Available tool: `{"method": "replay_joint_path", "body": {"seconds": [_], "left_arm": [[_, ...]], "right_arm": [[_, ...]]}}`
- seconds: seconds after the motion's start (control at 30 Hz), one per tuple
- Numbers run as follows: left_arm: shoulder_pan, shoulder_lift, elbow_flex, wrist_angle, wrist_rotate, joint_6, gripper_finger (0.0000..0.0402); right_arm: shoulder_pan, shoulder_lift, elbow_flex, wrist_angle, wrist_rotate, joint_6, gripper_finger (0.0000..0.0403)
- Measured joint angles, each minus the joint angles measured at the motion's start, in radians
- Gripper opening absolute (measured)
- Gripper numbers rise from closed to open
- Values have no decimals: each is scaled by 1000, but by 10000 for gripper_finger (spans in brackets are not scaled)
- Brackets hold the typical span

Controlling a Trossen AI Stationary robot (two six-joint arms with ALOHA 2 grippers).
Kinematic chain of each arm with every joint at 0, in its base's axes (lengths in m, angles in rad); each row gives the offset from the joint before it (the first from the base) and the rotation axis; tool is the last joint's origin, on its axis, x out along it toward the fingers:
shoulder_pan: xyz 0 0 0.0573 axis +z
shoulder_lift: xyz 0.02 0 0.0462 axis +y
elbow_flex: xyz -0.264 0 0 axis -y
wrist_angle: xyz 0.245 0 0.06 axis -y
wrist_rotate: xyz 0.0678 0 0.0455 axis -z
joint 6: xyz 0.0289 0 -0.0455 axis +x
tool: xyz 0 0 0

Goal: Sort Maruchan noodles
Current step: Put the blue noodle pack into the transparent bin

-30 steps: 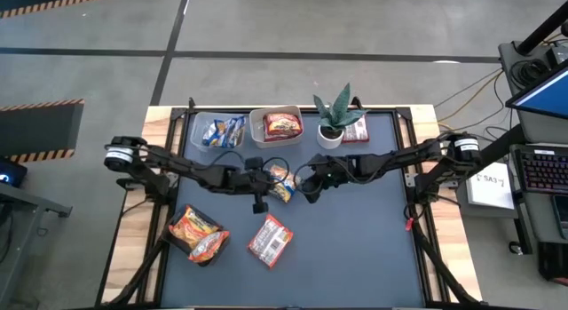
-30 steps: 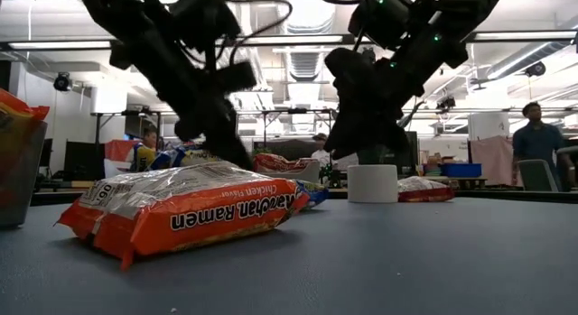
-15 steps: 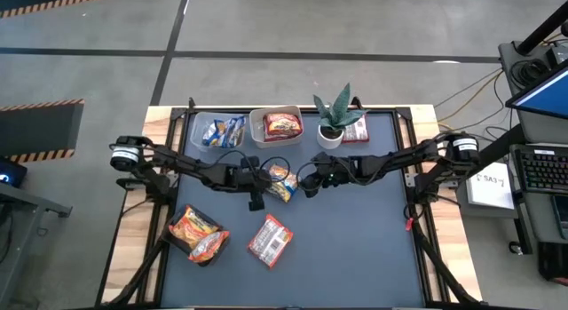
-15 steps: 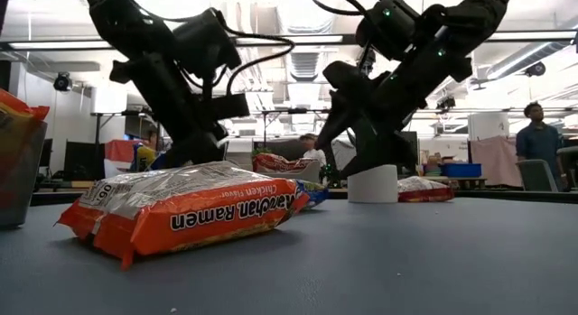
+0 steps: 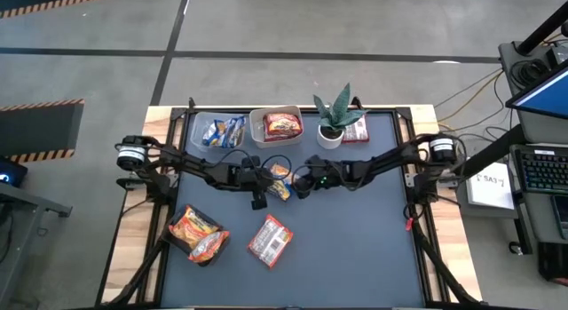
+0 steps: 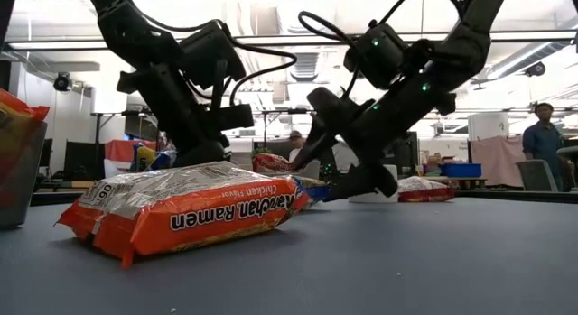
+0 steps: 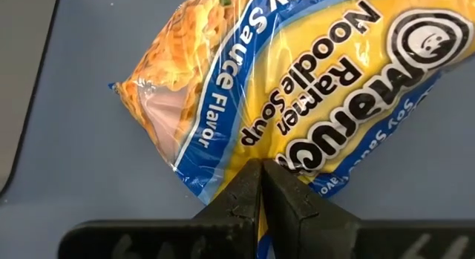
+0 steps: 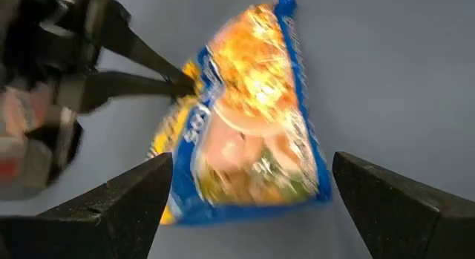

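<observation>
Right gripper (image 5: 295,183) has opened and come down beside the blue-yellow packet (image 5: 280,179) since a sec ago, jaws now wide apart just right of it; left gripper (image 5: 264,178) touches packet's left part at mid-table. Far edge: two clear tubs (image 5: 216,130) w/ packets, potted plant (image 5: 335,117), red packet beside it. Near left: orange packets (image 5: 197,233) & red-white one (image 5: 270,240), well apart from grippers.

Materials and finishes, table (image 5: 158,248) and contents.
Glossy, crinkled plastic film on blue-yellow noodle packet (image 7: 297,103) and orange packet (image 6: 185,211); matt, hard black plastic on left gripper (image 7: 261,186) fingers and right gripper (image 8: 249,192) fingers; matt dark grey cloth-like pad (image 5: 355,248) over table; pale bare wood at table's left and right edges; clear smooth plastic tubs (image 5: 217,130) along far edge.
</observation>
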State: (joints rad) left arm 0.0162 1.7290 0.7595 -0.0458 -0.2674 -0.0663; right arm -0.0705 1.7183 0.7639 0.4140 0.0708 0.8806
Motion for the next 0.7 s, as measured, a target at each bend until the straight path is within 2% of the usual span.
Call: {"method": "replay_joint_path", "body": {"seconds": [0.4,0.53,0.7], "left_arm": [[0,2,-10,16,5,-15,0],[0,2,-10,25,5,-22,0],[0,3,-12,44,6,-22,0]], "right_arm": [[-7,139,1,287,-15,27,358],[-8,144,1,310,-22,22,354],[-10,143,1,315,-30,38,328]]}}
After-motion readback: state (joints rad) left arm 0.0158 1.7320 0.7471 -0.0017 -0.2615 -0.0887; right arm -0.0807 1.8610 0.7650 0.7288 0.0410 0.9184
